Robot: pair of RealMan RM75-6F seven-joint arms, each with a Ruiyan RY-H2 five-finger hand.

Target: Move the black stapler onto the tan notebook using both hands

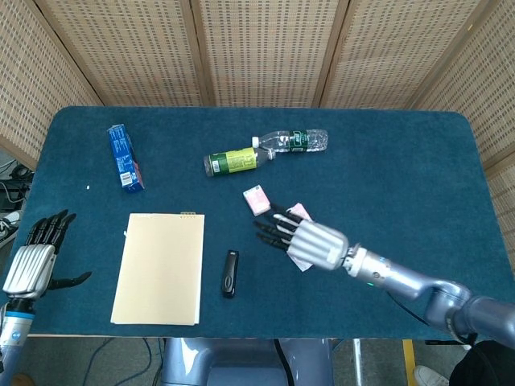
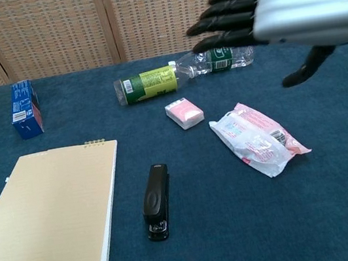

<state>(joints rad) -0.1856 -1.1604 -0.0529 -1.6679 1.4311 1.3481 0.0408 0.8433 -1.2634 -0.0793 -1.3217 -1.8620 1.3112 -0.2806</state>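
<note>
Though beside notebook (image 1: 158, 268), stapler (image 1: 230, 273) unheld.

A table (image 1: 418, 161) covered in dark blue felt-like cloth is seen, its far corners rounded. Behind it, woven cane screen panels (image 1: 265, 48) framed in light wood are set side by side. Even, soft lighting is noted.

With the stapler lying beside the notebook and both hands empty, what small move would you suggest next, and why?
Probably bring the left hand in across the tan notebook toward the black stapler. The stapler lies free on the cloth just right of the notebook, the right hand is raised and open over the pink packet, and the left hand waits open at the table's edge.
</note>
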